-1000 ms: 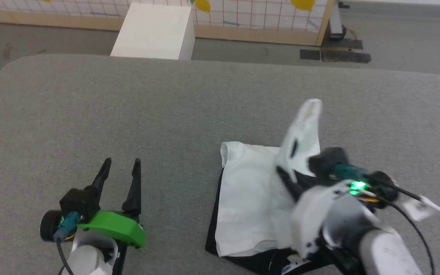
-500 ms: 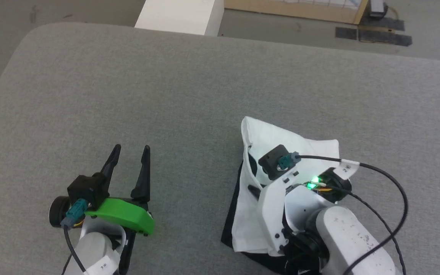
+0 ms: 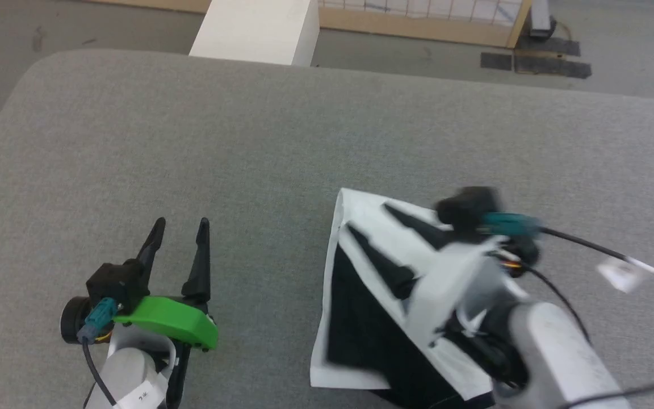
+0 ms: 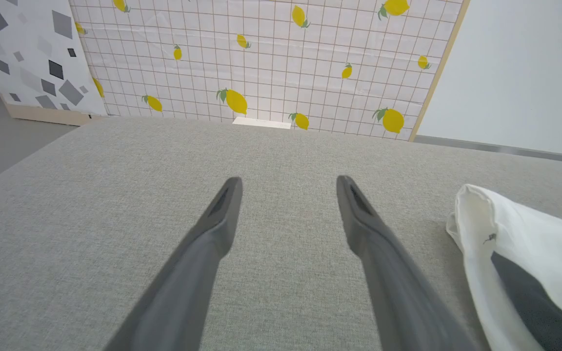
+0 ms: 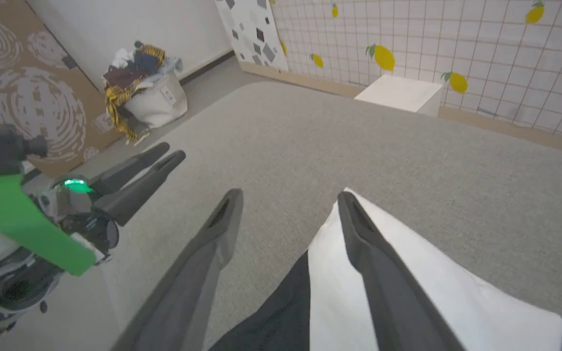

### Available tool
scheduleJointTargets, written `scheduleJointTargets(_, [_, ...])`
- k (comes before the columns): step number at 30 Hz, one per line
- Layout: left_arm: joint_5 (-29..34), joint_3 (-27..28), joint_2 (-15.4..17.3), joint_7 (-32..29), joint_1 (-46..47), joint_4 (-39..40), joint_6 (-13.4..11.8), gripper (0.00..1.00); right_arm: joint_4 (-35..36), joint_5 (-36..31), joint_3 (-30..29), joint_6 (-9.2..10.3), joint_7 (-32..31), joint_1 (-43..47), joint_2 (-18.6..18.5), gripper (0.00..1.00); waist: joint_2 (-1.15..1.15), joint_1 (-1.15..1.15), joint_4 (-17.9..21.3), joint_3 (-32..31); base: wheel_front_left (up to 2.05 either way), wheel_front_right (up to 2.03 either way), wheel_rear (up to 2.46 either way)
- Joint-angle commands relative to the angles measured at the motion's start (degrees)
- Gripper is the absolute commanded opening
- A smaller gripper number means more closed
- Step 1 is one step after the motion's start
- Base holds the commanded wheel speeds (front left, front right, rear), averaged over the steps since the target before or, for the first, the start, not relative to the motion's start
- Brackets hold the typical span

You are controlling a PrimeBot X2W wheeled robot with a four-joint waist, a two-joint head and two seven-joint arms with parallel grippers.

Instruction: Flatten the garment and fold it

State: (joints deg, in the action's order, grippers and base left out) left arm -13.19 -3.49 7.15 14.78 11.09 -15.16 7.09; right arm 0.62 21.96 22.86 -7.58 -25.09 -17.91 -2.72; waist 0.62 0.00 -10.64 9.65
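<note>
- Grey tabletop [image 3: 247,142] holds the garment [image 3: 355,318] at the front right, folded over in broad layers.
- Right tool [image 3: 368,216] hovers over it, fingers apart, holding nothing.
- Left tool [image 3: 181,222] sits well away, fingers apart too.
- Folding looks nearly done.

A robot testing lab dressed like a studio set. A big grey fabric-covered table [image 3: 247,142] stands before backdrop panels: a lemon-print grid [image 4: 271,63], grey geometric shapes [image 4: 32,53], a brown board with white swirls [image 5: 27,87]. A white bag heaped with clothes [image 5: 151,97] sits on the bare grey floor [image 3: 49,28].
</note>
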Motion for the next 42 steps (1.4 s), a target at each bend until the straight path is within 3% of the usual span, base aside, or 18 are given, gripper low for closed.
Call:
scheduleJointTargets(1, [0.03,0.36,0.49,0.22,-0.66,0.24,0.38,1.00,2.18,1.06,-2.68,0.09,3.55,2.77,-0.16,1.00,-0.62,0.00,1.70,-1.81,0.00,0.00,0.00])
scheduleJointTargets(6, [0.21,0.84,0.87,0.22,-1.52,0.87,0.38,1.00,6.70,3.19,-13.64,0.09,14.50,10.23,-0.16,1.00,-0.62,0.00,3.34,-2.74,0.00,0.00,0.00])
scheduleJointTargets(12, [0.14,0.98,1.03,0.22,-1.79,1.25,0.39,1.00,1.77,6.29,-20.77,0.09,20.25,14.52,-0.16,1.00,-0.62,0.00,4.29,-2.75,0.00,0.00,0.00])
scheduleJointTargets(17, [0.08,0.90,0.96,0.22,-1.56,1.45,0.39,1.00,-6.21,7.83,-20.55,0.09,18.43,13.80,-0.16,1.00,-0.62,0.00,4.30,-2.22,0.00,0.00,0.00])
scheduleJointTargets(22, [0.07,0.53,0.61,0.22,-1.28,1.54,0.39,1.00,-15.12,8.71,-18.97,0.09,12.82,11.23,-0.16,1.00,-0.62,0.00,3.70,-1.38,0.00,0.00,0.00])
scheduleJointTargets(31, [-0.17,-0.43,0.17,0.22,-1.11,0.87,0.39,1.00,-25.66,10.47,-14.55,0.09,6.31,7.08,-0.16,1.00,-0.62,0.00,2.40,-1.00,0.00,0.00,0.00])
scheduleJointTargets(32, [-0.21,-0.46,0.22,0.22,-1.15,0.84,0.39,1.00,-26.02,10.29,-14.43,0.09,5.83,7.04,-0.16,0.63,-0.62,0.00,2.37,-1.06,0.00,0.00,0.00])
scheduleJointTargets(34, [-0.23,-0.42,0.33,0.22,-1.29,0.72,0.39,1.00,-26.41,9.28,-14.37,0.09,4.91,6.96,-0.16,0.26,-0.62,0.00,2.44,-1.27,0.00,0.00,0.00])
scheduleJointTargets(35, [-0.24,-0.31,0.36,0.22,-1.43,0.67,0.39,1.00,-26.30,8.49,-14.47,0.09,4.49,6.91,-0.16,0.00,-0.62,0.00,2.57,-1.44,0.00,0.00,0.00])
scheduleJointTargets(38, [-0.24,0.13,0.40,0.22,-1.97,0.64,0.39,1.00,-24.75,4.67,-14.70,0.09,3.30,6.73,-0.16,0.00,-0.62,0.00,3.37,-1.94,0.00,0.00,0.00])
scheduleJointTargets(42, [-0.21,0.53,0.49,0.22,-2.68,0.84,0.39,1.00,-19.57,-7.25,-15.43,0.09,-1.05,6.10,-0.16,0.00,-0.62,0.00,5.37,-2.12,0.00,0.00,0.00])
